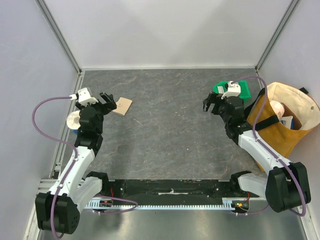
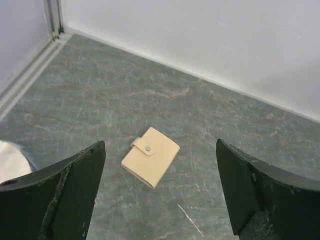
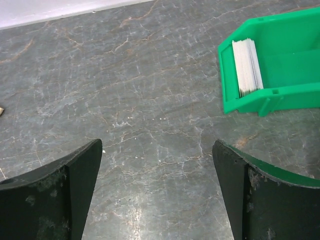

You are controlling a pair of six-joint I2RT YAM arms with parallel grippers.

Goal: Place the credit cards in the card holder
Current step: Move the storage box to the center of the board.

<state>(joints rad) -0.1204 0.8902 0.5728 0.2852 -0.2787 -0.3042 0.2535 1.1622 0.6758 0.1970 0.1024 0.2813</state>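
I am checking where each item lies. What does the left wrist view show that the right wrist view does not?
Left wrist only: the tan card holder, closed. Right wrist only: the green bin with whitish credit cards standing on edge; a tan speck at the left edge is too small to name. Both: the grey table, and the left gripper or right gripper, open and empty.

Tan card holder (image 2: 150, 163), green bin (image 3: 295, 60)

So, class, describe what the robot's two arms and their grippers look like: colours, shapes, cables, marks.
The left arm and right arm have white links with chunky black joints. A thin purple cable loops along each to a white wrist block. The black fingers are broad, curved wedges, scuffed with pale marks.
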